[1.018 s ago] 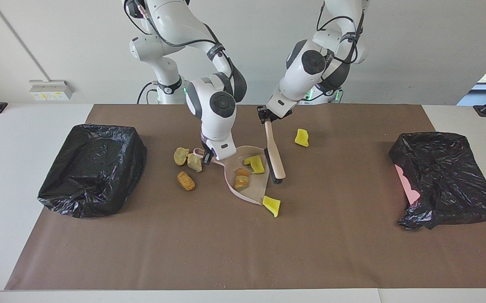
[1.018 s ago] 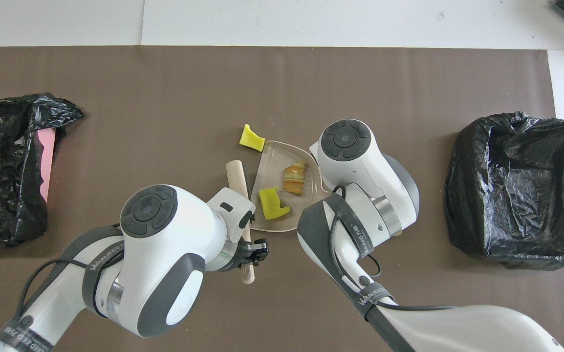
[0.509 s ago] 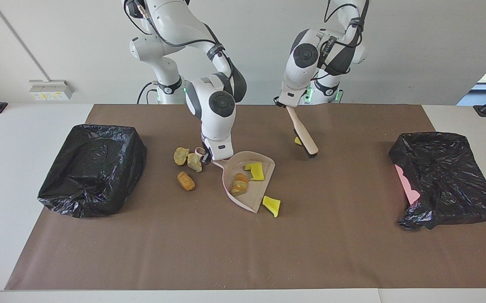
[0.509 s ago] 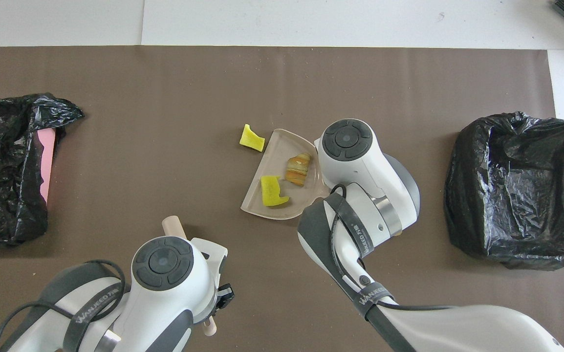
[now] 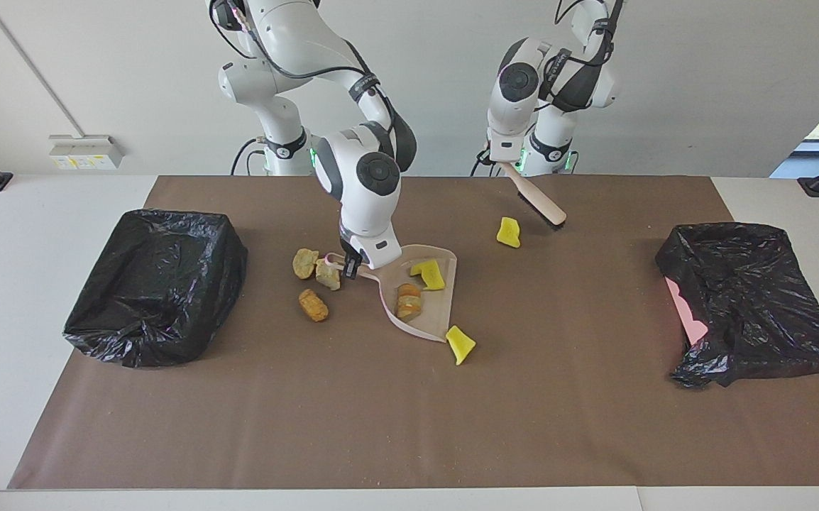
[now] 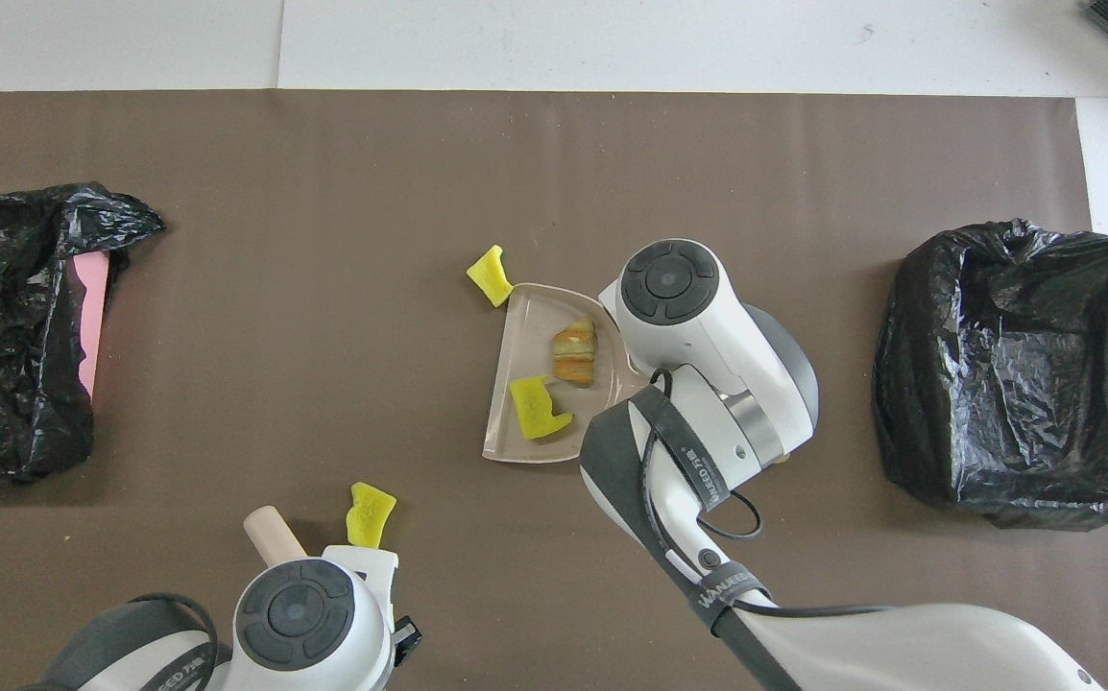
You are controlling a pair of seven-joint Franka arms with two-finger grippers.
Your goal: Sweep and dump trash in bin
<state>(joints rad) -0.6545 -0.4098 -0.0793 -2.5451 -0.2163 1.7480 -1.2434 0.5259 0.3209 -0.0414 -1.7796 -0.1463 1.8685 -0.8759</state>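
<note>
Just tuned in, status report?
Right end effector holds dustpan, two pieces in. Left end effector holds brush raised. Five pieces on mat.

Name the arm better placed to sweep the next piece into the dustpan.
Left, probably. Its end effector holds the brush, raised just beside the loose yellow piece. The right end effector is occupied gripping the dustpan by its handle.

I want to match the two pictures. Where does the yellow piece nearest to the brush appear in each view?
Facing view: the yellow piece lies on the brown mat, beside the brush, nearer to the robots than the dustpan.
Overhead view: the same piece sits low in the picture, just above the left arm's wrist.
Shared landmark: the dustpan, with a yellow piece and a bread chunk in it.
</note>
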